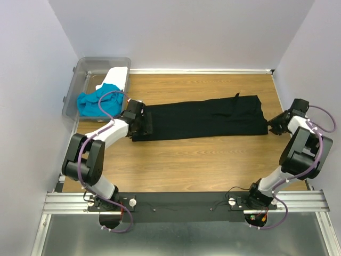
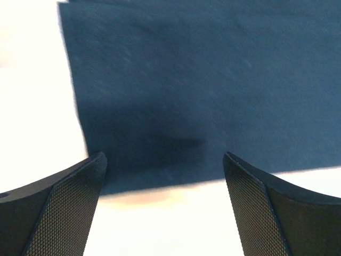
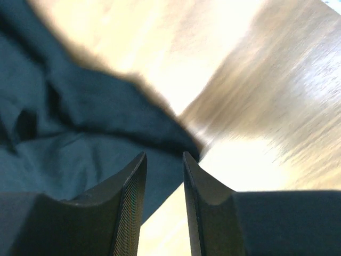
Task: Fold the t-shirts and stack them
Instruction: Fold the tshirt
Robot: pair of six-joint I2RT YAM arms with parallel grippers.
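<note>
The black t-shirt (image 1: pixel 205 118) lies folded into a long strip across the wooden table. My left gripper (image 1: pixel 145 124) hovers at its left end, jaws wide open and empty. In the left wrist view the black t-shirt (image 2: pixel 202 90) lies flat, and its near edge runs between the fingertips of my left gripper (image 2: pixel 164 156). My right gripper (image 1: pixel 274 126) is at the strip's right end. In the right wrist view my right gripper (image 3: pixel 164 154) stands narrowly open over a rumpled corner of the black t-shirt (image 3: pixel 80 122), with nothing pinched. A turquoise-blue t-shirt (image 1: pixel 96 102) and a white t-shirt (image 1: pixel 118 78) lie in the bin.
A clear plastic bin (image 1: pixel 80 74) stands at the back left corner against the wall. Bare wooden table (image 1: pixel 202 160) stretches between the black strip and the arm bases. Walls close in the table on the left, back and right.
</note>
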